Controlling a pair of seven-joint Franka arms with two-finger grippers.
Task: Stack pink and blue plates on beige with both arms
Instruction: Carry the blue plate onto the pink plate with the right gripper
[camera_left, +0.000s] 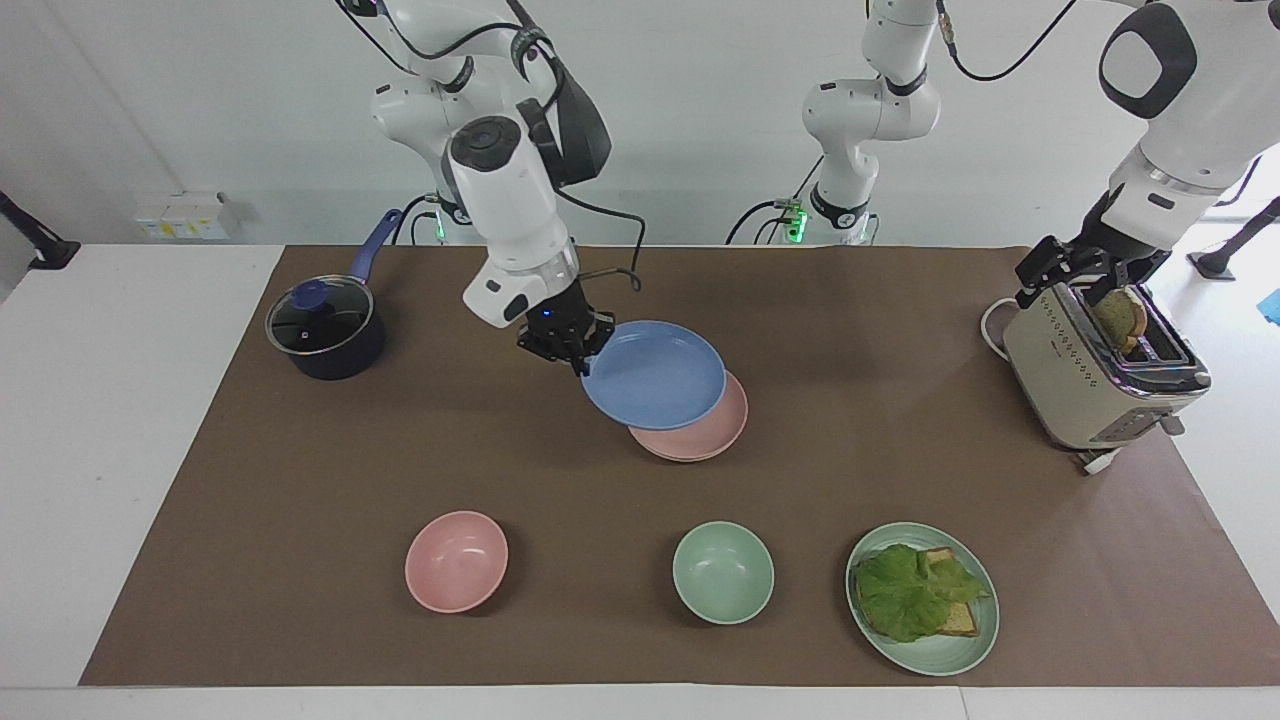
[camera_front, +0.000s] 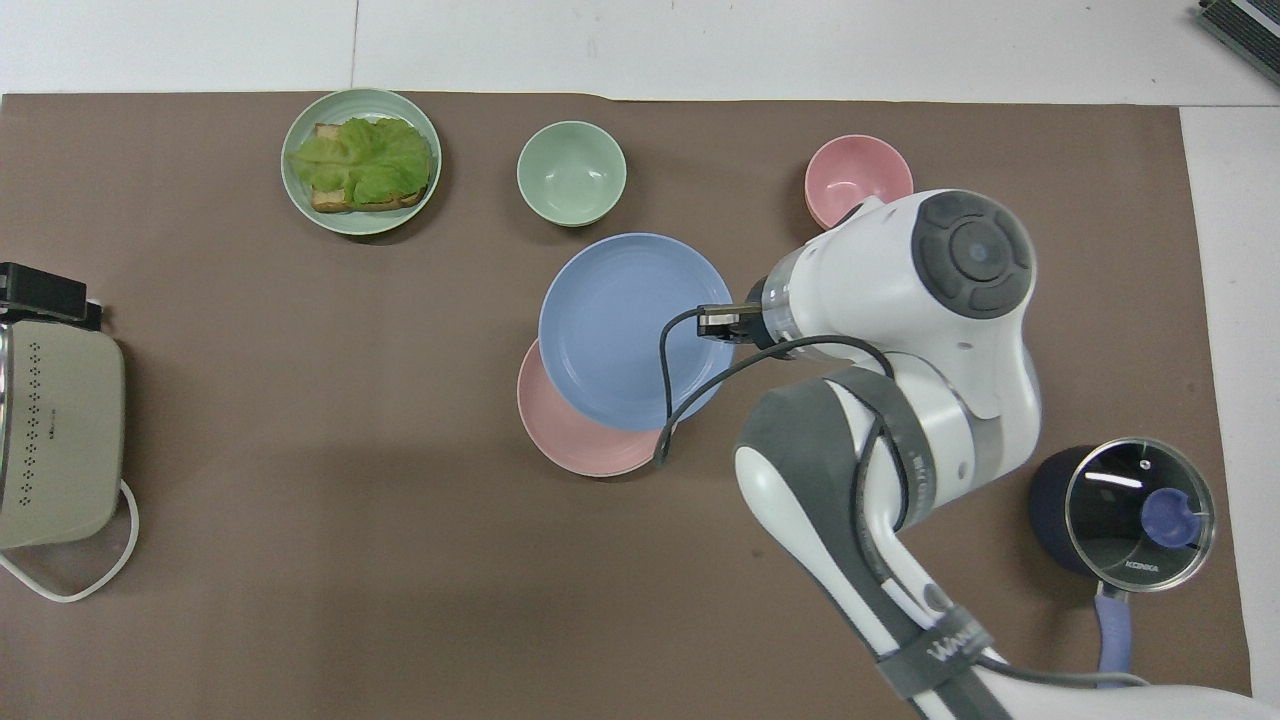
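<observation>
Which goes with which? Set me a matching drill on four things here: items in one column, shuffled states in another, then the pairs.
1 blue plate
2 pink plate
3 toaster
4 pot

a lidded, toward the right arm's end of the table
b held up by the right gripper
c bread in its slot
d lying mid-table, under a raised plate

Pairs: 1-b, 2-d, 3-c, 4-a

Partly covered by the raised blue plate (camera_left: 654, 374): the pink plate (camera_left: 712, 432). Pink bowl (camera_front: 851, 178) slightly hidden under the right arm overhead. Toaster (camera_front: 55, 430) cut off at the edge.
</observation>
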